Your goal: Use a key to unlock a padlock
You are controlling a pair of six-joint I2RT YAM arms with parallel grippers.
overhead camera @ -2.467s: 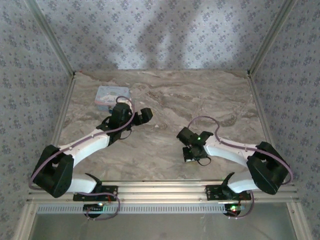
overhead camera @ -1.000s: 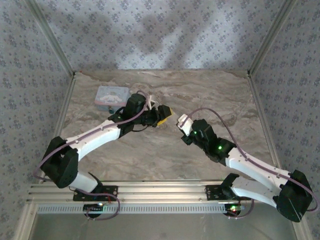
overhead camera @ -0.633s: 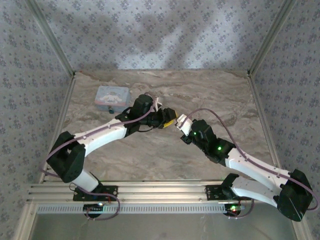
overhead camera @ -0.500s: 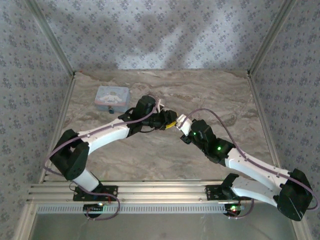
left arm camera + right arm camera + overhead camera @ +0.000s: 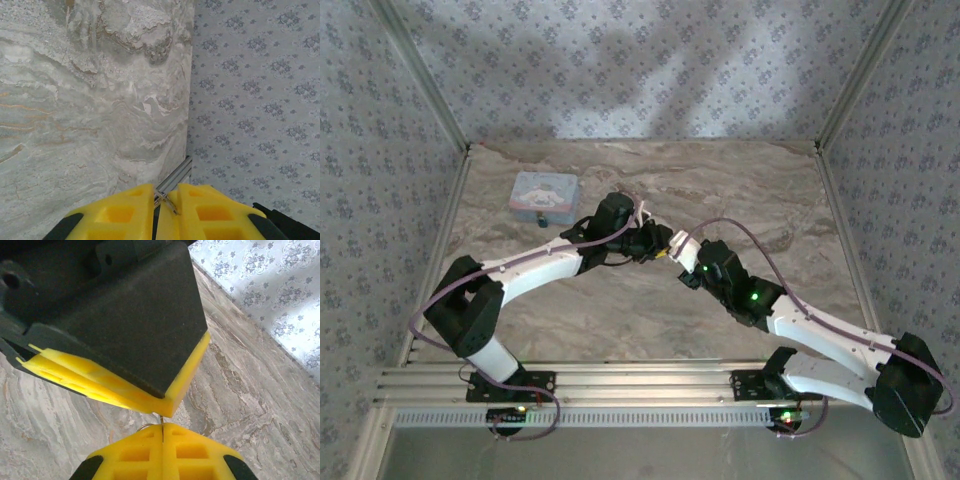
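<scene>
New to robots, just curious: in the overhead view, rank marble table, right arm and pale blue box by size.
1. marble table
2. right arm (nearer the camera)
3. pale blue box

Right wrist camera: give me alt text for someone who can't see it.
The right claw, shut on a thin metal piece, points up at the tip of the left claw, whose black body and yellow fingers loom just above. Marbled table lies behind, with patterned wall at top right.

Marble-patterned table (image 5: 750,190), 1 pale blue box (image 5: 546,193) far left
</scene>
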